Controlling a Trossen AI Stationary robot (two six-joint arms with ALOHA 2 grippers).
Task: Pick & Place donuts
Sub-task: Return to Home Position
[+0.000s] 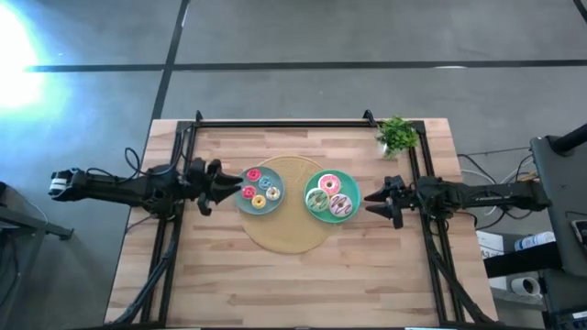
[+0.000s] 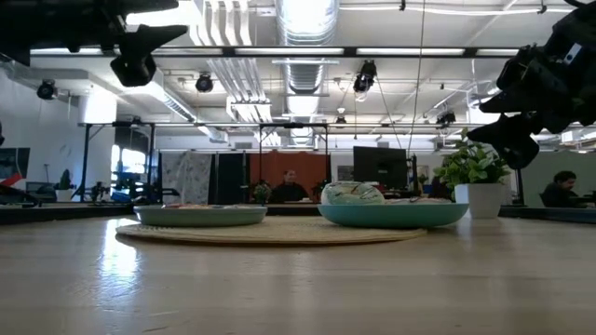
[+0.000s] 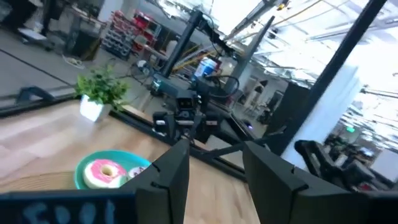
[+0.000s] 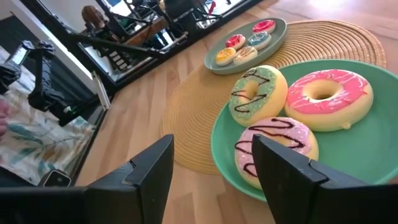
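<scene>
A pale wooden desk [image 1: 303,289] carries a round woven straw mat [image 1: 280,234] at its middle. On the mat's left half, a round grey-blue plate [image 1: 271,178] holds five small iced toy ring donuts [image 4: 264,26]. On its right half, a round teal plate [image 4: 367,149] holds three larger rings: a green-iced donut [image 4: 257,93], a pink-iced donut [image 4: 326,96] and a lilac-iced donut [image 4: 277,146] with dark drizzle. The green-iced donut sits tilted and the rest lie flat, holes upward, all with no long axis.

The left gripper [image 1: 231,186] hovers beside the grey-blue plate, towards the desk's left edge. The right gripper [image 1: 371,198] hovers beside the teal plate, towards the right edge. Both have fingers spread and hold nothing.
</scene>
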